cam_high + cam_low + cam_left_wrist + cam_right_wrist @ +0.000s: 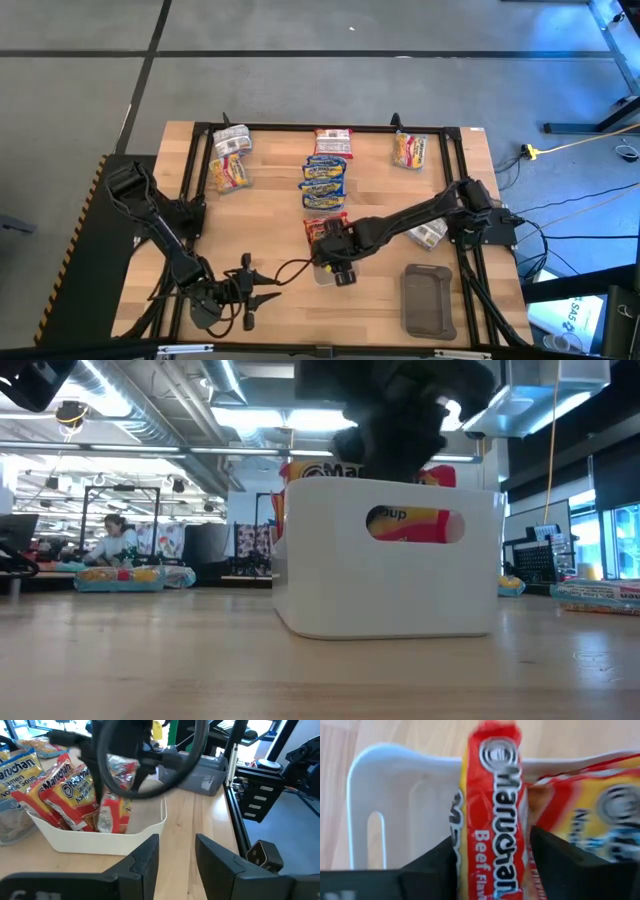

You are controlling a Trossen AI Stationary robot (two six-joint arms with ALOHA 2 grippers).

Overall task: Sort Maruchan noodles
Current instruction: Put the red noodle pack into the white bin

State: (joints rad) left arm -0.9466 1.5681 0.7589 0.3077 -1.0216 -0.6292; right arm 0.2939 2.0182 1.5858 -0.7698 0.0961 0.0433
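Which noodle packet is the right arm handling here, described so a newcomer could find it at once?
Start at the white tray near the table's front middle, where the right pincer hangs above it. Between that pincer's dark fingers is a red-orange Maruchan beef packet. Unlike the other red packets already leaning inside the tray, it stands on edge above the rim, gripped.

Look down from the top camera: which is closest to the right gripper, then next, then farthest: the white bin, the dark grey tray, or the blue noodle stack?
From the right gripper:
1. White bin, right beneath it.
2. Blue noodle stack, farther back at mid-table.
3. Dark grey tray, off toward the table's right front corner.
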